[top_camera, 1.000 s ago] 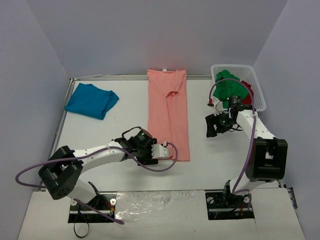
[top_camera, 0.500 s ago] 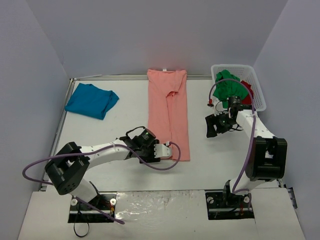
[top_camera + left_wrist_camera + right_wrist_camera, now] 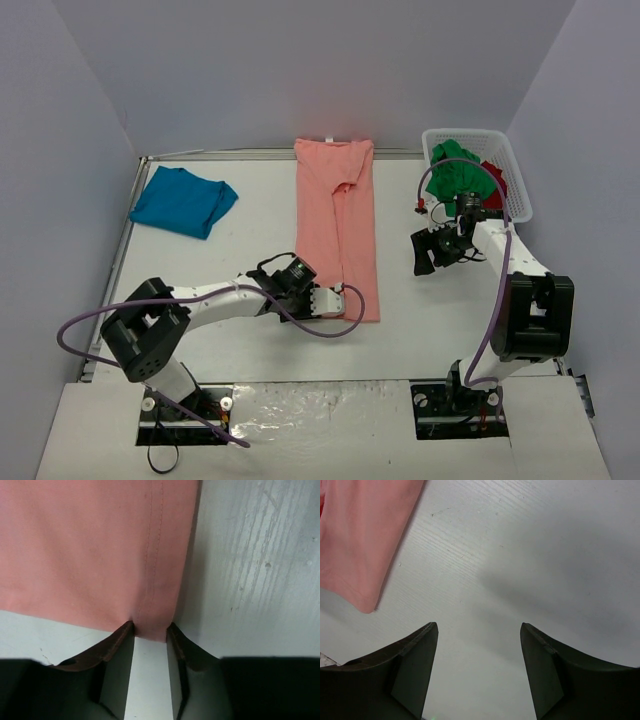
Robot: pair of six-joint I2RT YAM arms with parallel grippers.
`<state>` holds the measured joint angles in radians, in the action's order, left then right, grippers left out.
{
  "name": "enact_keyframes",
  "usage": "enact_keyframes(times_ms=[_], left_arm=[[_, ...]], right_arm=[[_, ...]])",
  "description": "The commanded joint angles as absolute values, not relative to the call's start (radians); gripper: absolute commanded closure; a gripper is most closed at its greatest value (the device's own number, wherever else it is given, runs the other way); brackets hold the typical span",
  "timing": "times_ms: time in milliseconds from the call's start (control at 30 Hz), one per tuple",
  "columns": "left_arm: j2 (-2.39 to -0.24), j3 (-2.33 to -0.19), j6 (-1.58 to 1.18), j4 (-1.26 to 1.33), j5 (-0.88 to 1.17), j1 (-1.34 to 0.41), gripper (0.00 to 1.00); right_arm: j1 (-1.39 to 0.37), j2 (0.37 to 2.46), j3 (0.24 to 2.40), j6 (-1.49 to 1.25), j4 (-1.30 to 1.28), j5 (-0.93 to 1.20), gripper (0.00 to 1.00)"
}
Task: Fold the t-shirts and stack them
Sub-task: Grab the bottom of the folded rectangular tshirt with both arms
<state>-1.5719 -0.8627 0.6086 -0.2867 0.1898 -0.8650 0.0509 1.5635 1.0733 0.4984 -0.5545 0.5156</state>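
A salmon-pink t-shirt [image 3: 335, 225] lies folded into a long strip down the middle of the table. My left gripper [image 3: 342, 292] is at its near left corner. In the left wrist view the fingers [image 3: 121, 650] stand a narrow gap apart, their tips on either side of the pink hem corner [image 3: 152, 625]; the cloth lies flat, not bunched. My right gripper [image 3: 424, 256] hovers open over bare table to the right of the strip, with nothing between its jaws [image 3: 479, 630] and the pink t-shirt's edge [image 3: 360, 540] off to one side. A teal-blue t-shirt [image 3: 182, 202] lies folded at the far left.
A white mesh basket [image 3: 517, 200] stands at the far right corner with a green t-shirt [image 3: 455, 175] and a red one [image 3: 493, 172] heaped in it. Grey walls close in the table on three sides.
My left arm has come down slightly at the near left corner of the pink strip, and its jaws have narrowed around the hem. The right arm has stayed put.
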Motion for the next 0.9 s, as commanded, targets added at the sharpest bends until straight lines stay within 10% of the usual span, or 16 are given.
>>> enact_keyframes(times_ms=[0,167,867], left_arm=[[-1.589,-0.902,0.603,-0.333,0.189,-0.871,0.73],[-1.598,-0.922,0.606,-0.365,0.221,-0.871,0.97],[-1.643,-1.034,0.574,-0.518,0.416,-0.85,0.98]], right_arm=[[0.052,1.565,1.071,0.497,-0.566,0.508,0.37],[0.051,1.557,1.068,0.499,-0.565,0.514,0.37],[-0.046,1.253,1.04,0.686,-0.609,0.612,0.44]])
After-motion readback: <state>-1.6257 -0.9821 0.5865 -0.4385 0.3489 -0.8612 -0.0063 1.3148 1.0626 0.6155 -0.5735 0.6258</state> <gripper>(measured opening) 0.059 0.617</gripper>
